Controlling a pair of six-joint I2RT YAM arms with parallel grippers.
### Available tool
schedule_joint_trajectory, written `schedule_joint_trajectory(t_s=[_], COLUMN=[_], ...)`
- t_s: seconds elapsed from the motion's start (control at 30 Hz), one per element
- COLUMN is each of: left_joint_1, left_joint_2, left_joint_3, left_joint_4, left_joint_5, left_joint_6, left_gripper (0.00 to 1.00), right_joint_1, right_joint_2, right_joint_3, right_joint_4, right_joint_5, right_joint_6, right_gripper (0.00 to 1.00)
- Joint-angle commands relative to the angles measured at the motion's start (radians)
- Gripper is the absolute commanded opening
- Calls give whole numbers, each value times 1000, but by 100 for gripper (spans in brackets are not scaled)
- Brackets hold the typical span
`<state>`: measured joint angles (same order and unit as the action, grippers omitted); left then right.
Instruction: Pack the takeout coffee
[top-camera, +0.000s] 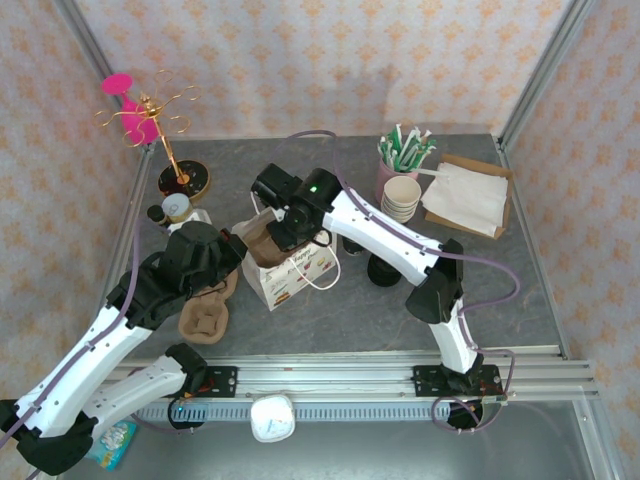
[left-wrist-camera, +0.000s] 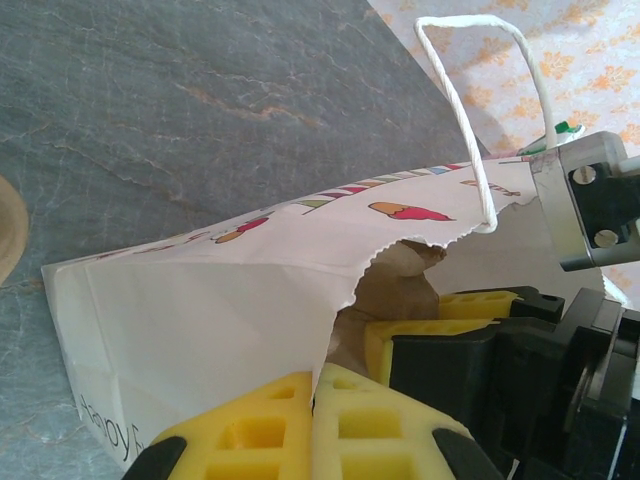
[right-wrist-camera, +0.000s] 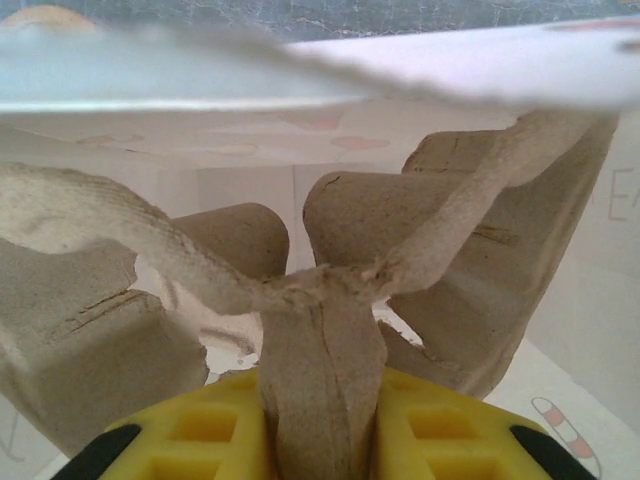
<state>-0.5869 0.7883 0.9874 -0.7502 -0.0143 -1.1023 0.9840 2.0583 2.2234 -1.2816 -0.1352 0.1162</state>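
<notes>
A white paper bag (top-camera: 295, 270) stands mid-table with a brown pulp cup carrier (top-camera: 263, 243) in its mouth. My left gripper (top-camera: 238, 252) is shut on the bag's torn rim (left-wrist-camera: 340, 290), the paper pinched between the yellow pads (left-wrist-camera: 315, 410). My right gripper (top-camera: 282, 235) reaches into the bag and is part open around the carrier's middle rib (right-wrist-camera: 320, 370); its gripper (right-wrist-camera: 320, 420) sits low inside the white walls (right-wrist-camera: 585, 300). Dark round shapes (top-camera: 385, 270) lie half hidden under the right arm. I cannot tell whether one is the takeout coffee.
A second pulp carrier (top-camera: 205, 318) lies by the left arm. At the back right stand a pink cup of sachets (top-camera: 405, 150), cream cups (top-camera: 401, 197) and napkins on a brown board (top-camera: 465, 195). A gold stand (top-camera: 168, 135) and a small jar (top-camera: 177, 207) are back left.
</notes>
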Motion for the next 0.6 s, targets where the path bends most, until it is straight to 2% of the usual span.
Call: schedule_joint_trajectory(t_s=[0.0,0.57], left_joint_1=[4,4], left_joint_2=[-6,8], left_joint_3=[-12,-23], left_joint_4=[21,16], left_joint_5=[-2,-19], left_joint_6=[-15,-5], left_gripper=[5,5], right_joint_1=[9,11], right_joint_2=[26,76], right_joint_3=[-15,-67], right_joint_4=[5,72], right_joint_5=[51,50], right_joint_6=[4,8], right_gripper=[25,27])
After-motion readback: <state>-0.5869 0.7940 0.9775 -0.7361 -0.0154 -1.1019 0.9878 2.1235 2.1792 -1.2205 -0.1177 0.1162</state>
